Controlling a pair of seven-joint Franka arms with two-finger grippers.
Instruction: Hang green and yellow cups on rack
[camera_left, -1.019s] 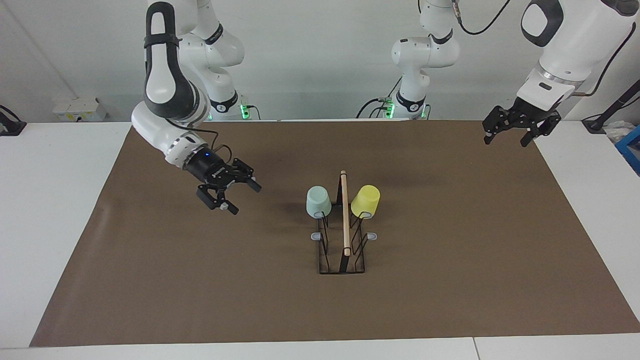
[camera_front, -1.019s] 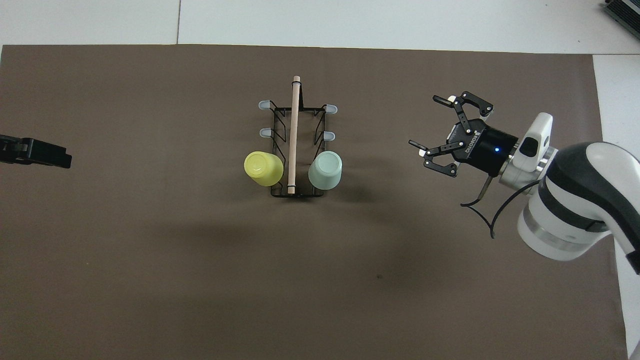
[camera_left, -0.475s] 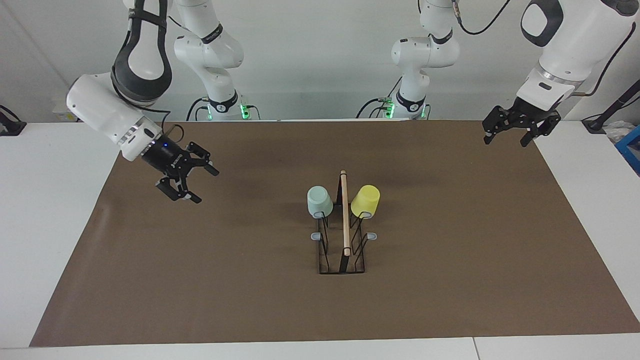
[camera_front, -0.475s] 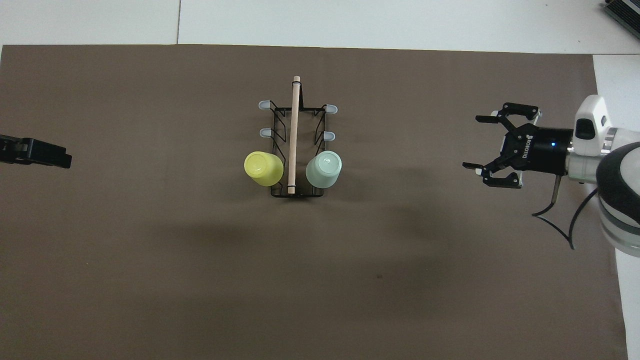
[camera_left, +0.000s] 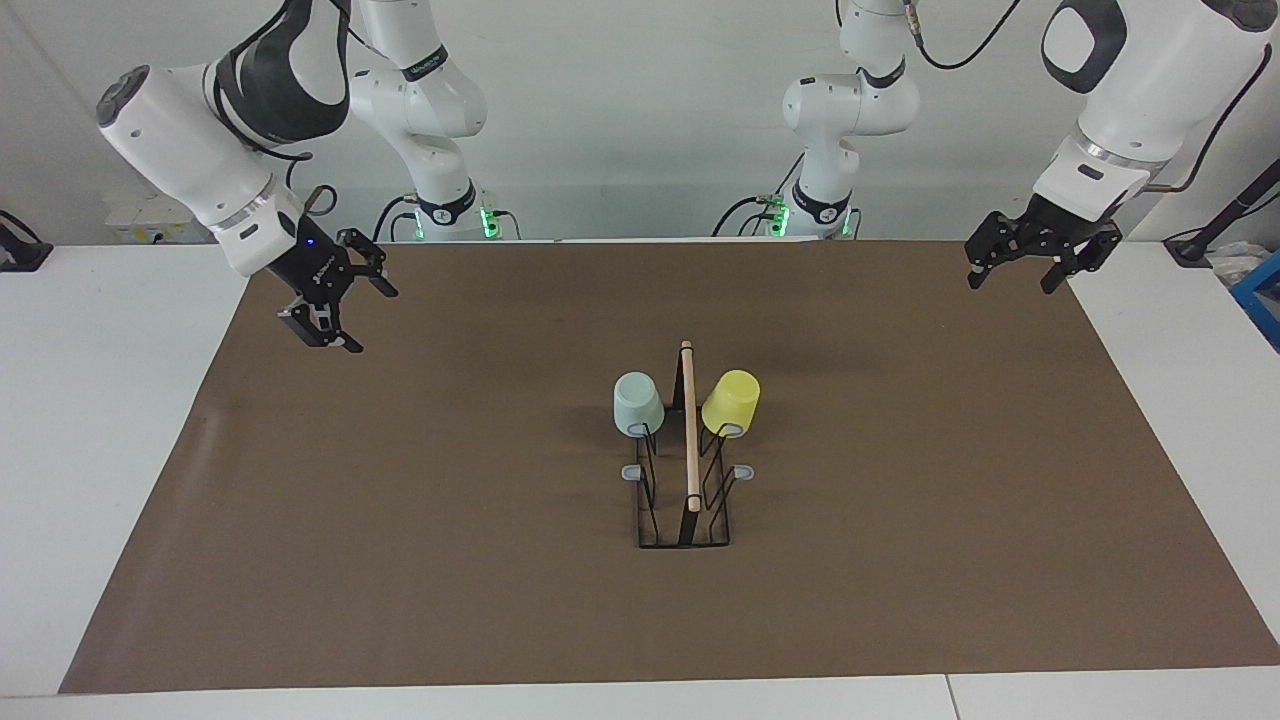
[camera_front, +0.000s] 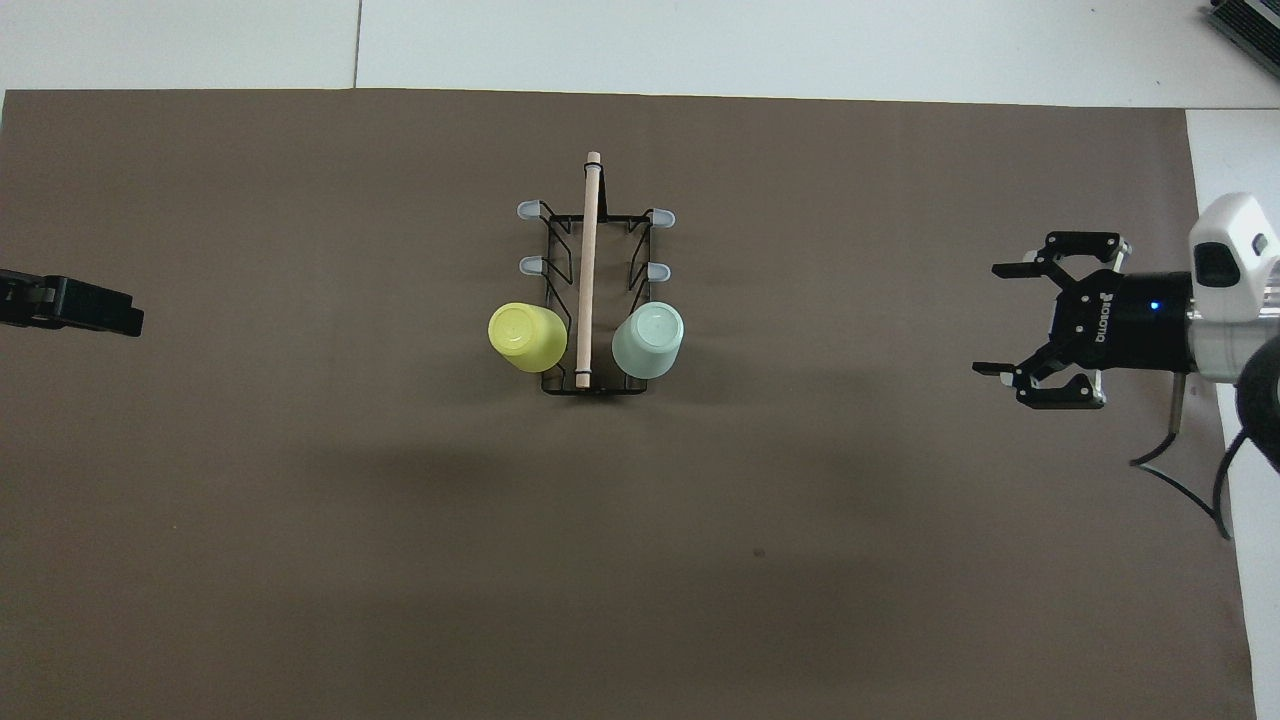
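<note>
The black wire rack (camera_left: 689, 440) (camera_front: 588, 260), topped by a wooden rod, stands mid-mat. The pale green cup (camera_left: 637, 403) (camera_front: 649, 340) hangs upside down on the prong nearest the robots, on the side toward the right arm's end of the table. The yellow cup (camera_left: 731, 402) (camera_front: 527, 337) hangs the same way on the matching prong toward the left arm's end. My right gripper (camera_left: 360, 318) (camera_front: 992, 320) is open and empty, raised over the mat's edge at the right arm's end. My left gripper (camera_left: 1010, 284) (camera_front: 110, 312) waits open and empty above the mat's edge at its own end.
A brown mat (camera_left: 400, 560) covers most of the white table (camera_left: 100, 420). Grey-tipped bare prongs (camera_front: 530, 265) stick out of the rack farther from the robots than the cups. A blue box (camera_left: 1262, 290) sits off the table at the left arm's end.
My right gripper has drawn away from the green cup's side of the rack, rising toward the right arm's end of the mat. The cups, the rack and the left arm have not moved.
</note>
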